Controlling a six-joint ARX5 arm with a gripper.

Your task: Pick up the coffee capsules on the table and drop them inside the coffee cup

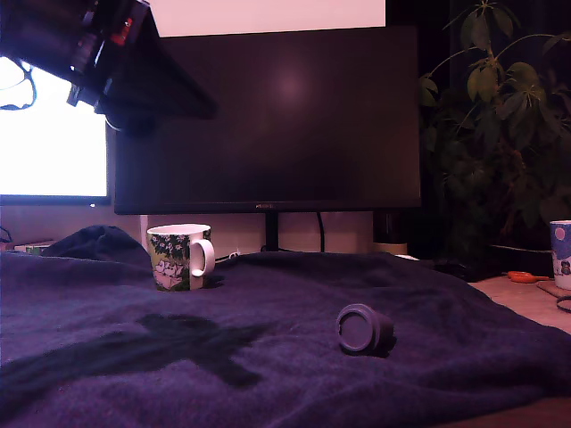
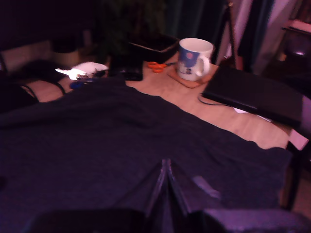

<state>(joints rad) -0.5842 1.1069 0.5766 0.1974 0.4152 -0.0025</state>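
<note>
We see the table (image 1: pixel 500 299) as pale smooth wood under a fuzzy matt blanket (image 1: pixel 268 339) — the coffee cup (image 1: pixel 178 257) at its 10 o'clock glossy ceramic, coffee capsule (image 1: pixel 361 328) matt plastic-looking, monitor (image 1: pixel 268 116) dull-sheened.

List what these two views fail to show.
- Gripper: exterior view's top left crops it in shadow; wrist view is dim, so its state is unreadable.
- Coffee cup: interior hidden by its rim.
- Coffee capsule: barely visible in wrist view.
- Blue cup: cropped at exterior view's right.
</note>
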